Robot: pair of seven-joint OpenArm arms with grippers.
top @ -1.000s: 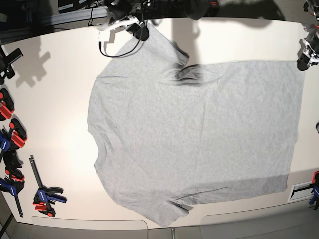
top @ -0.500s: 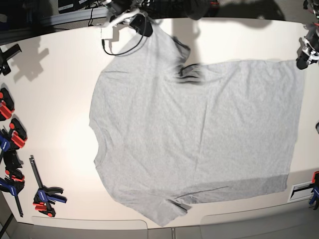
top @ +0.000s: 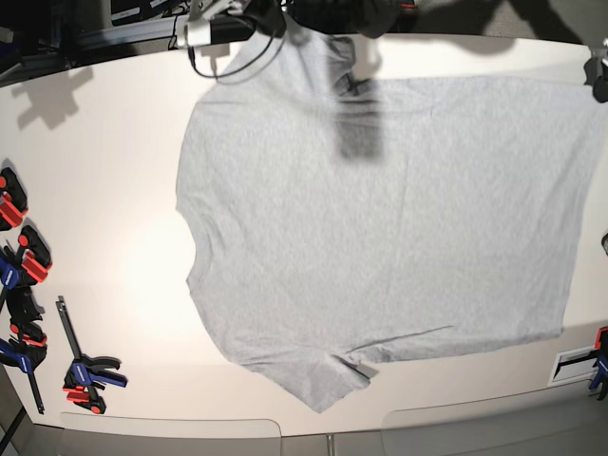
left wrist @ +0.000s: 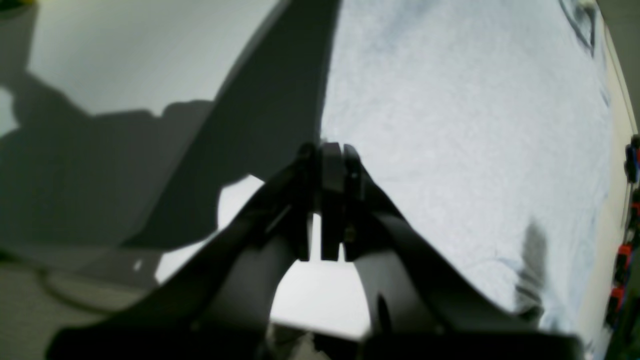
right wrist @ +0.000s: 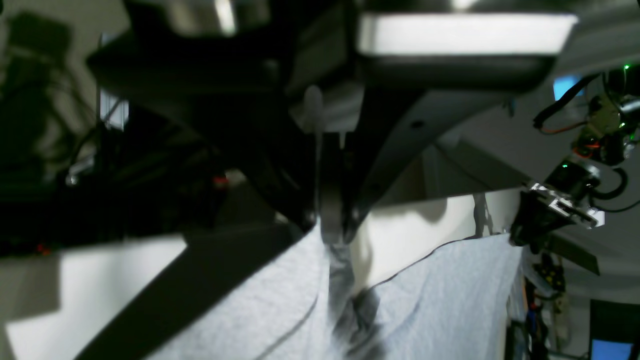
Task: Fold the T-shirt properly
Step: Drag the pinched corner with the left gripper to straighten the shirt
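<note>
1. T-shirt (top: pixel 380 228) lay spread, plain side up, across the bench (top: pixel 95 171).
2. Left end effector (left wrist: pixel 327 150) was clamped on its edge.
3. Right end effector (right wrist: pixel 332 235) pinched its fabric.

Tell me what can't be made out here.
- Shirt lettering: none shows in any view; only a plain side faces the base camera.
- Left gripper: cut off by the base view's right edge.
- Right gripper: blurred in the right wrist view, so which part it pinches is unclear.

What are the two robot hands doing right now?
Left gripper: closed, pinching the T-shirt edge.
Right gripper: closed, holding the T-shirt's sleeve.
</note>
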